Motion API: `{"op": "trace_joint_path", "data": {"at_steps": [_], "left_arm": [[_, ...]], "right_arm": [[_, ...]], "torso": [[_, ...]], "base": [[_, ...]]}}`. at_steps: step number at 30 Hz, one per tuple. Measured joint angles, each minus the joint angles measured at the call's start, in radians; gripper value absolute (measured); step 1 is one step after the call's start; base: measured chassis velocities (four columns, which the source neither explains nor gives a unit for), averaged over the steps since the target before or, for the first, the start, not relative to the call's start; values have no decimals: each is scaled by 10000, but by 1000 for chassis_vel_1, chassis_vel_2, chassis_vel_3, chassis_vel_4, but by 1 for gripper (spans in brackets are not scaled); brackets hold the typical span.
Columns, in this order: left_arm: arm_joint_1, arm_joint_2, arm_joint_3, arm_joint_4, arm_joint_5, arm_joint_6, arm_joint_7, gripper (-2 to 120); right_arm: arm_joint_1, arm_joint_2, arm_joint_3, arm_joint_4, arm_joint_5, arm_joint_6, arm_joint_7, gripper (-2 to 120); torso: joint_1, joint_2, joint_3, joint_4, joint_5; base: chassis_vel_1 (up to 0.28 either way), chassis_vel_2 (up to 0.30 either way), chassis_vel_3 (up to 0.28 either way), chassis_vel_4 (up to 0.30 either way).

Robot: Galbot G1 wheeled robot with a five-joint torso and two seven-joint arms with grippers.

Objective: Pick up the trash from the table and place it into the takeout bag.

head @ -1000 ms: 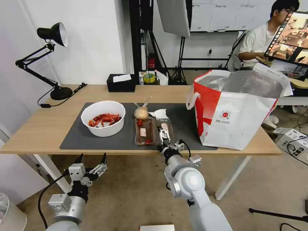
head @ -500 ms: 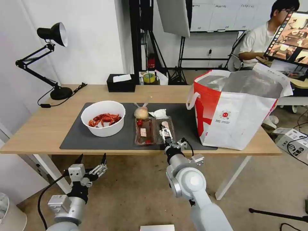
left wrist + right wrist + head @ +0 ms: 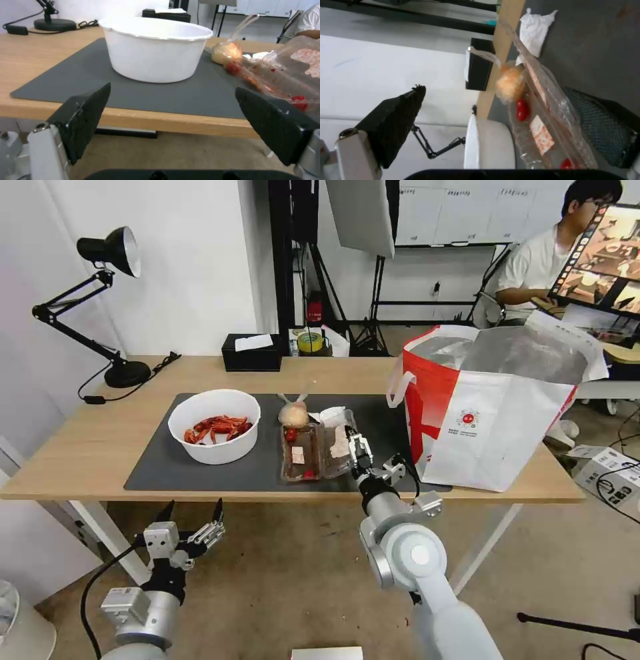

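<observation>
The right gripper (image 3: 358, 449), jaws spread, tilts the tray's (image 3: 319, 450) right half up off the mat (image 3: 200, 473). The left gripper (image 3: 192, 520), spread, hangs in front of the table (image 3: 87, 447).

On the light-wood worktop (image 3: 87, 447) lie one dark grey rectangular mat (image 3: 200, 473), one round white bowl of red crayfish shells (image 3: 214, 426), one clear hinged plastic tray with scraps (image 3: 320, 450), one small knotted clear bag holding a beige lump (image 3: 293, 413) and one crumpled white tissue (image 3: 332, 415). At three o'clock: one boxy white-and-red foil-lined takeout bag (image 3: 493, 407). At twelve: one black tissue box (image 3: 251, 353). At ten: one black desk lamp (image 3: 100, 307).
</observation>
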Motion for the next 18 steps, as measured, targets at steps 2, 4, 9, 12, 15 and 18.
{"op": "trace_joint_path", "data": {"at_steps": [2,4,9,12,15,18], "left_arm": [[23,44,-55,-54,-15,0,0,100],[49,69,-92,-106,-29,0,0,100],[59,46,-98,-114,-29,1,0,100],[63,7,-83,-116,-18,2,0,100],[88,-17,-75,-133,-6,4,0,100],[98,-15,-80,-144,-4,5,0,100]], "right_arm": [[70,-5,-26,39,0,-14,0,100],[171,-6,-61,77,8,-38,2,100],[326,-43,-153,163,36,-131,25,100],[449,-95,-254,163,54,-198,40,100],[653,-142,-430,52,123,-307,90,100],[706,-142,-490,18,194,-335,108,100]], "torso": [[0,0,0,0,0],[0,0,0,0,1],[0,0,0,0,0],[0,0,0,0,0],[0,0,0,0,0],[0,0,0,0,0]], "base": [[0,0,0,0],[0,0,0,0],[0,0,0,0],[0,0,0,0],[0,0,0,0],[0,0,0,0]]}}
